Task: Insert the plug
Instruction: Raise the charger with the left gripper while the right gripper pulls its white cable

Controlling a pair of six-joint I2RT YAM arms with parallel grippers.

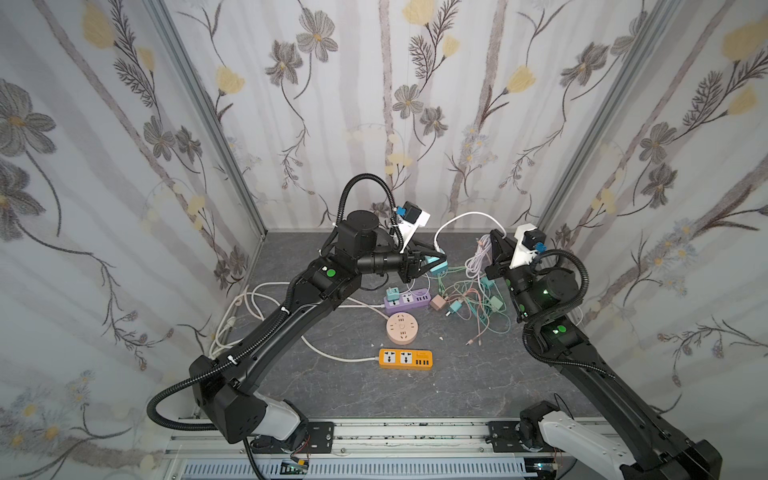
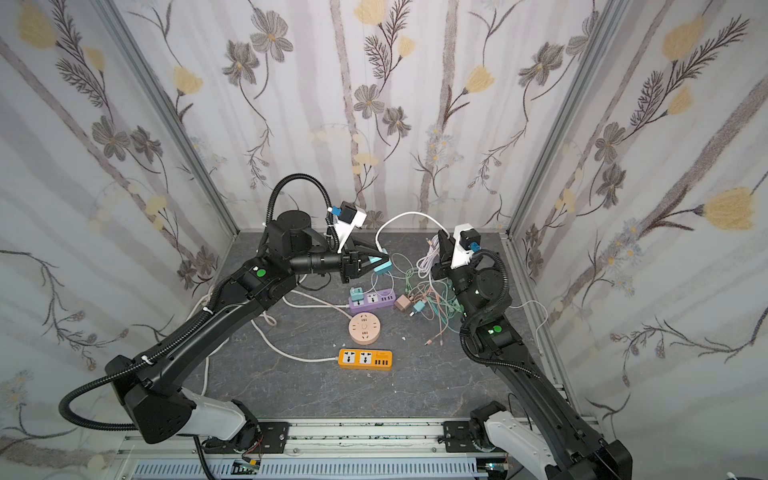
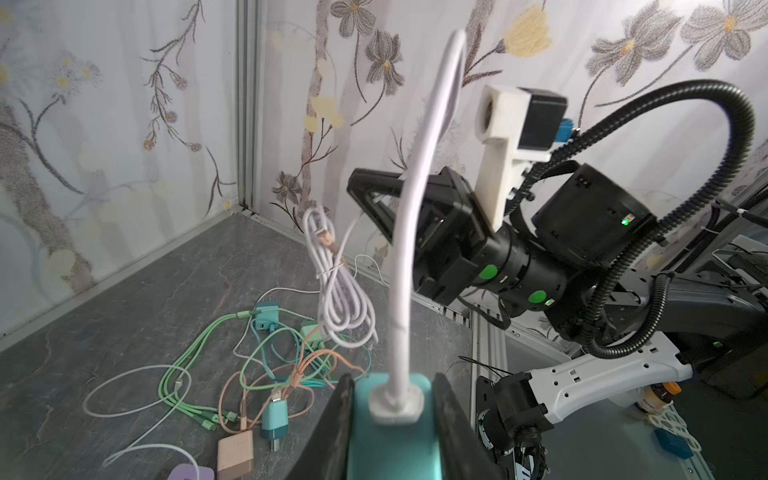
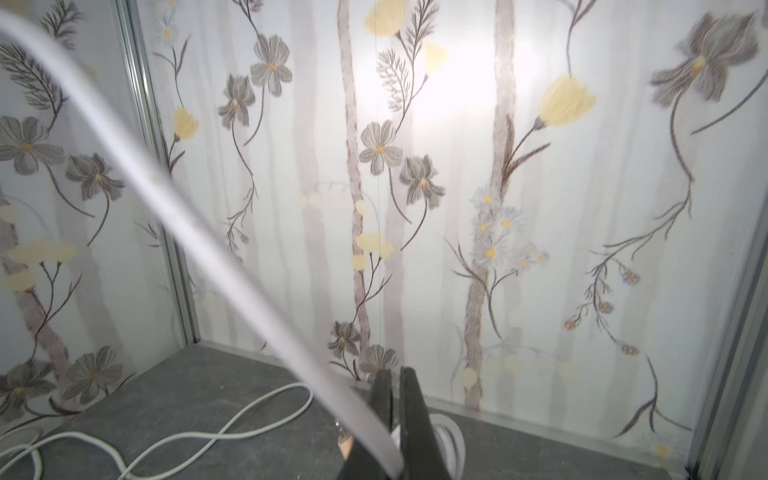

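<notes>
My left gripper (image 3: pixel 394 379) is shut on a teal power strip (image 3: pixel 392 440), held above the floor in both top views (image 1: pixel 437 264) (image 2: pixel 381 266). The strip's thick white cord (image 3: pixel 419 174) arcs up and across to the right arm. My right gripper (image 4: pixel 397 376) is shut on a coiled pale lilac cable bundle (image 3: pixel 340 291), which hangs below it (image 1: pixel 476 259) (image 2: pixel 426 259). The bundle's rose-coloured plug (image 4: pixel 345 445) shows beside the jaws. The thick cord (image 4: pixel 208 232) crosses the right wrist view.
On the grey floor lie a purple power strip (image 1: pixel 409 300) with a teal adapter (image 1: pixel 391 293) in it, a round pink socket (image 1: pixel 401 328) and an orange strip (image 1: pixel 405 359). A tangle of green and orange cables with chargers (image 1: pixel 469 305) lies near the right arm. White cords (image 1: pixel 241 316) loop at the left wall.
</notes>
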